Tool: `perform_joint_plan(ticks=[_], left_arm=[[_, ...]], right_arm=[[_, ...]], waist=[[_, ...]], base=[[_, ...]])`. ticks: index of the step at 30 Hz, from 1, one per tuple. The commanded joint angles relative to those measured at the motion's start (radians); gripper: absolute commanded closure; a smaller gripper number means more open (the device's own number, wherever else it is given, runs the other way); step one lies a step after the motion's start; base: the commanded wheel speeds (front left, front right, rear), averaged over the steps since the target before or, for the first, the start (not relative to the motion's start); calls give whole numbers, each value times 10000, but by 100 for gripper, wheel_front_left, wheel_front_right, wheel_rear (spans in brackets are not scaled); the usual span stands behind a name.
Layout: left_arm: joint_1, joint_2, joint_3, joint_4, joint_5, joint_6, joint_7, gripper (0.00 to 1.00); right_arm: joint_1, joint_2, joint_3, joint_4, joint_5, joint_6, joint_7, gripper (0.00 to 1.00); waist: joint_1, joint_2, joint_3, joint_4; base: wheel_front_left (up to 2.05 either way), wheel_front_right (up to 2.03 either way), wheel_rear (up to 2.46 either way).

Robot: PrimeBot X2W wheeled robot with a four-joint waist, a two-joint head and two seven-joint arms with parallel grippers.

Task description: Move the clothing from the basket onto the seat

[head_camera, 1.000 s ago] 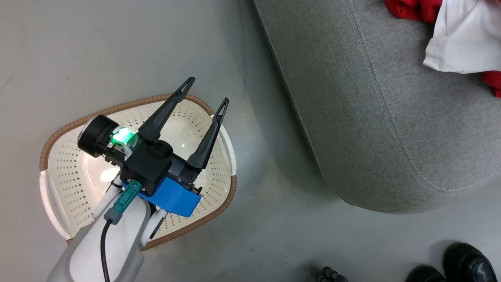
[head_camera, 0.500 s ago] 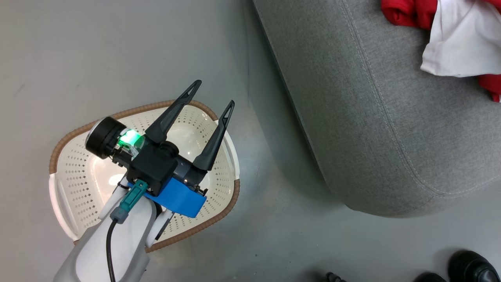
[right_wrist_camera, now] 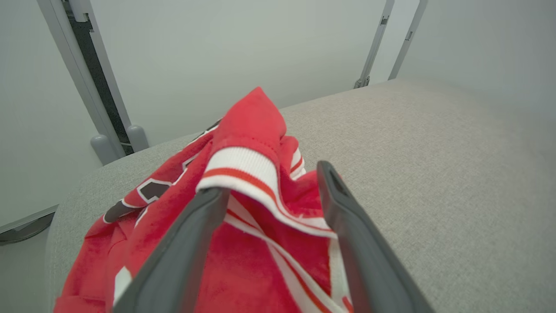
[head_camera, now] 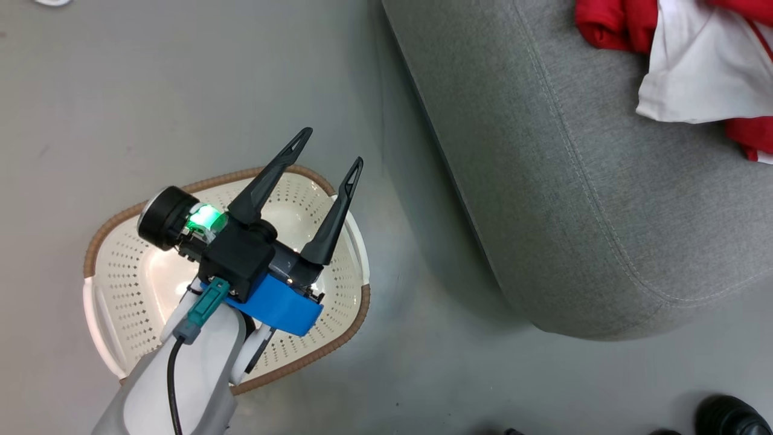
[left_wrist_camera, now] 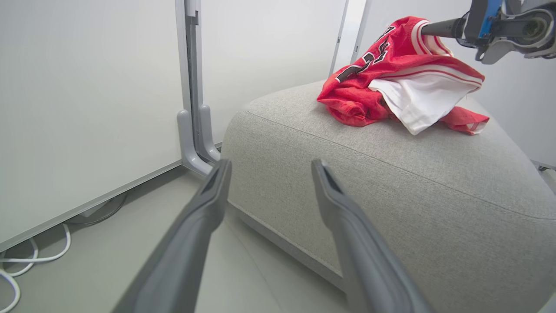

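The clothing [left_wrist_camera: 369, 87] lies in a heap on the far part of the grey seat [left_wrist_camera: 391, 174]. It is a red jersey with black-and-white lettering and a white inner side turned out. The heap also shows in the head view's top right corner [head_camera: 610, 27] on the seat [head_camera: 574, 199]. My right gripper [right_wrist_camera: 271, 182] is open right over the heap, its fingers spread either side of a white-trimmed fold [right_wrist_camera: 247, 165]. My left gripper [head_camera: 331, 147] hangs open above the cream basket [head_camera: 96, 254] on the floor, holding nothing. The basket's perforated bottom shows around my arm.
The basket stands on grey floor just left of the seat's rounded corner. A person's black shoe [head_camera: 724, 417] is at the bottom right. White wall panels with a grey post [left_wrist_camera: 193, 87] stand behind the seat, and white cables [left_wrist_camera: 26, 256] lie at their foot.
The whole head picture has shifted a little, so the camera has moved. My left gripper stays open above the basket. The heap on the seat looks the same.
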Motion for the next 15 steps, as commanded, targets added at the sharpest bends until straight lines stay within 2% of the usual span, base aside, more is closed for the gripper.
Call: perform_joint_plan(ticks=[1,15], left_arm=[[63,-16,90,34,-38,-19,-29,0],[938,-988,471,566,-519,-19,-29,0]], right_arm=[[182,19,60,19,-77,1,-70,0],[2010,157,1261,-756,-73,1,-65,0]], waist=[[-1,0,-161,16],[-1,0,-2316,649]], base=[[0,0,0],[0,0,0]])
